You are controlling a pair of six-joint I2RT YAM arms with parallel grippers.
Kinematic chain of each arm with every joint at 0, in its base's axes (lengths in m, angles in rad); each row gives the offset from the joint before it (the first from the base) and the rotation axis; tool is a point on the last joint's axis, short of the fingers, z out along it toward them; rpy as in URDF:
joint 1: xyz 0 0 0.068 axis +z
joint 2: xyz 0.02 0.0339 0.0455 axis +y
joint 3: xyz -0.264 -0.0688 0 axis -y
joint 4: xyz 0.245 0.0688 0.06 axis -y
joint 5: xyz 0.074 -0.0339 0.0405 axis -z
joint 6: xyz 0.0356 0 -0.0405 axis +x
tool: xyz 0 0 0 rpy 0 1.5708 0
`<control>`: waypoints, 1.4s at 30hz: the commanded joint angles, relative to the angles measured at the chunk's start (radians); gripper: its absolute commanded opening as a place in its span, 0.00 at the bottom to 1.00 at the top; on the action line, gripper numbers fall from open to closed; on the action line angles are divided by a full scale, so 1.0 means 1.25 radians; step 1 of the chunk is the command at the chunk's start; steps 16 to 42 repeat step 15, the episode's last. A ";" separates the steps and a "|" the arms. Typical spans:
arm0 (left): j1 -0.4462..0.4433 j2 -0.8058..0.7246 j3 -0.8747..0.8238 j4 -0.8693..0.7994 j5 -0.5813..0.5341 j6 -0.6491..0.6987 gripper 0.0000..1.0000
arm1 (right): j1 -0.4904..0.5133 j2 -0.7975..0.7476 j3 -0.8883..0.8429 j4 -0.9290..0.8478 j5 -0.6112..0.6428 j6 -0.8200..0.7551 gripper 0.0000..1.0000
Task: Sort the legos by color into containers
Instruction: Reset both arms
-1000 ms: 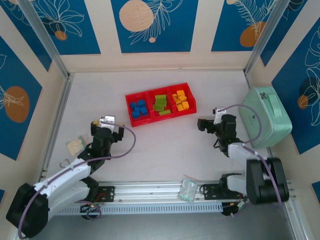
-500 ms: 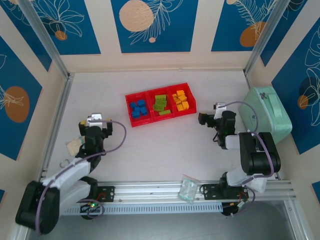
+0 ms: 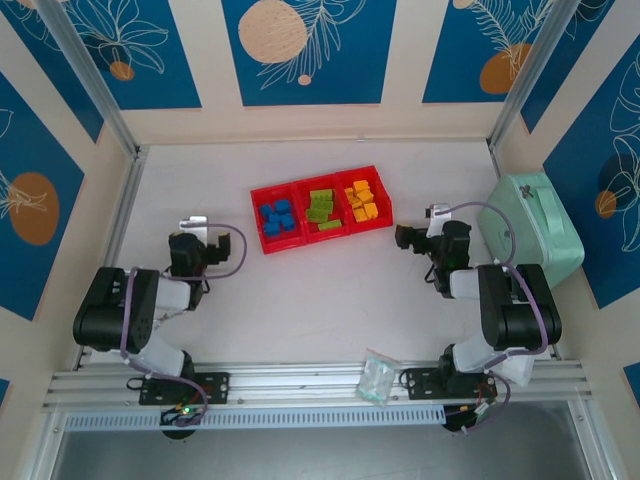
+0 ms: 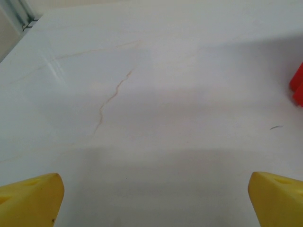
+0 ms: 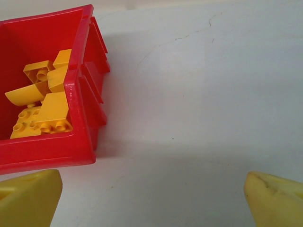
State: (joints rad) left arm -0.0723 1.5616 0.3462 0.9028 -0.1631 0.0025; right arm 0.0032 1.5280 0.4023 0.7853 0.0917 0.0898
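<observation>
**Sorting looks finished: park both arms clear of the tray**

My left pincer (image 3: pixel 205 240) is spread wide with nothing in it. Its yellow fingertips (image 4: pixel 33 198) frame bare table (image 4: pixel 151 118). The red tray (image 3: pixel 303 212) lies ahead of it and off to its right, well apart.

In the tray, the blue bricks (image 3: pixel 277 217) fill the compartment nearest that pincer, the green bricks (image 3: pixel 321 208) the middle one, and the orange-yellow bricks (image 3: pixel 361 203) the far one. I can see no loose brick on the table, so I judge the step in hand is simply to park the arms.

My right pincer (image 3: pixel 405 242) is also wide open and empty. The yellow compartment's corner sits just ahead of its left finger. I would draw that arm straight back rather than swing it left, so it cannot nudge the tray. The mint case (image 3: pixel 530 235) stands near, behind it on its right, so I would watch that side too.
</observation>
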 commanded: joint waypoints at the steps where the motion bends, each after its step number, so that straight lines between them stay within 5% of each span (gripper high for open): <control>1: 0.008 -0.005 0.009 0.040 0.026 0.008 1.00 | -0.005 -0.005 0.015 0.012 -0.020 0.005 0.99; 42: 0.004 0.003 0.006 0.063 0.019 0.013 0.99 | -0.005 -0.005 0.015 0.010 -0.023 0.005 0.99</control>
